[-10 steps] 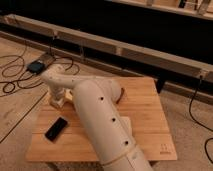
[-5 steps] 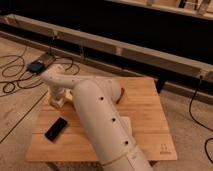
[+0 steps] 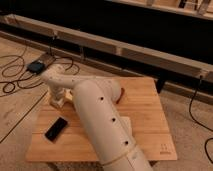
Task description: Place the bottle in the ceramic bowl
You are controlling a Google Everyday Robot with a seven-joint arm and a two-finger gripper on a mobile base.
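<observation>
My cream-coloured arm (image 3: pixel 102 125) reaches from the bottom of the camera view across the wooden table (image 3: pixel 145 115) toward its far left corner. The gripper (image 3: pixel 57 97) is at the end of the arm, low over the table's left back edge. Neither the bottle nor the ceramic bowl shows; the arm covers much of the table's middle. A small reddish edge (image 3: pixel 121 93) peeks out from behind the arm at the table's middle back; I cannot tell what it is.
A flat black rectangular object (image 3: pixel 56 128) lies on the table's front left. On the floor to the left are black cables (image 3: pixel 15 75) and a small dark box (image 3: pixel 36 66). A long dark rail (image 3: pixel 125 50) runs behind the table.
</observation>
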